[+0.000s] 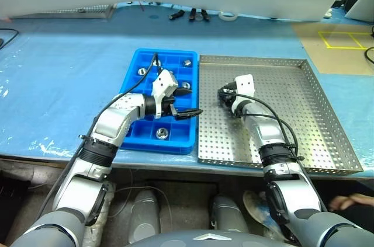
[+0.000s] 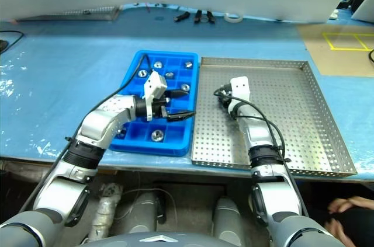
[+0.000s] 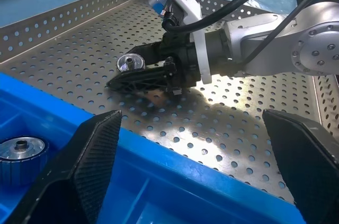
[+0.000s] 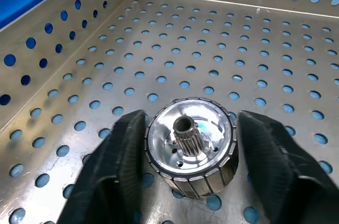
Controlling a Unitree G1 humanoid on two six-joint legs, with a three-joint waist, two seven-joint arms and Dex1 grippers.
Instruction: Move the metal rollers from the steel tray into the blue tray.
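- Over on the left, the blue tray (image 1: 131, 136) is sitting on the blue-covered table (image 1: 58, 77): glossy moulded plastic, cut into small square pockets, with shiny metal rollers already lying in several of them, one (image 1: 162, 133) near its front edge.
- The left gripper (image 1: 186, 102) is hanging over the blue tray's right-hand side, its two black ribbed fingers (image 3: 95, 155) spread wide apart with nothing between them.
- Just beside the blue tray, edge to edge, the steel tray (image 1: 327, 112) is lying flat: square, dull silver sheet metal, floor and low rim punched all over with small round holes.
- The right gripper (image 4: 185, 144) is resting low in the steel tray's far-left part, close to the wall that meets the blue tray.
- Its black fingers (image 4: 114, 166) are closing in from both sides on one roller (image 4: 189, 144), not yet clamped tight against it.
- That roller is standing on the perforated floor: a short thick cylinder, grooved around its outside, mirror-bright on top, with a small toothed hub and a hole at its centre.
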